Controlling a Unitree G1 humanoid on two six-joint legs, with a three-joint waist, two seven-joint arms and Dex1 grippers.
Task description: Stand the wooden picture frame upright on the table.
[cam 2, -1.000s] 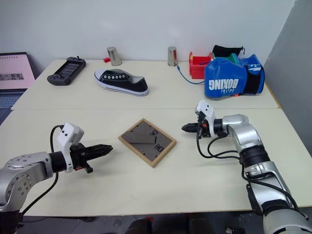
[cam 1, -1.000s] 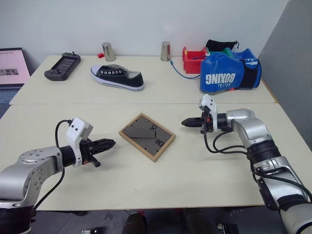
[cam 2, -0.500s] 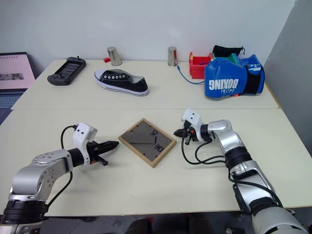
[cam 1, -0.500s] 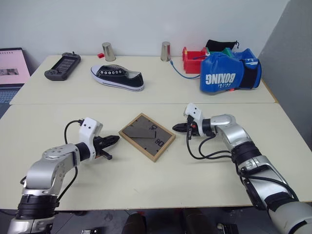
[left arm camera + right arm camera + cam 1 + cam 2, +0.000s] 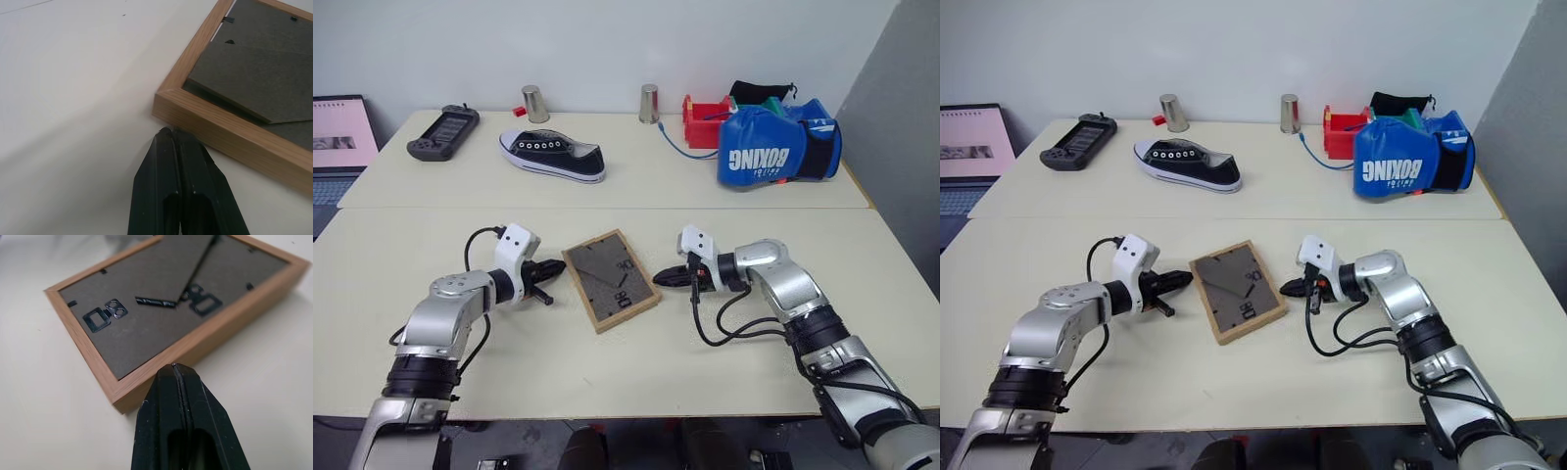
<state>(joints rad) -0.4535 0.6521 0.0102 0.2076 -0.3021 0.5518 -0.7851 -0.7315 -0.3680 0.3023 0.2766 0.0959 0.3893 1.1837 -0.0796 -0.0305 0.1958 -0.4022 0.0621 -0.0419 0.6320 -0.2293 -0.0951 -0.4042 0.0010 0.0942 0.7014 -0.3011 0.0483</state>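
Wooden picture frame (image 5: 610, 278) face-down between clenched jaws; behind, blue glove (image 5: 777, 153) lettered "BOXING".

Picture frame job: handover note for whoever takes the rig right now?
Left gripper: fingers shut, holding nothing, tips at the far-left corner of the wooden picture frame.
Right gripper: fingers shut, holding nothing, tips against the frame's right edge.
Frame: lies flat on the table, picture side down, dark grey back up, fold-out stand folded flat against the back.
Done: both grippers brought in on opposite sides of the frame.
Left: lift the frame, open the stand, set it upright on the table.
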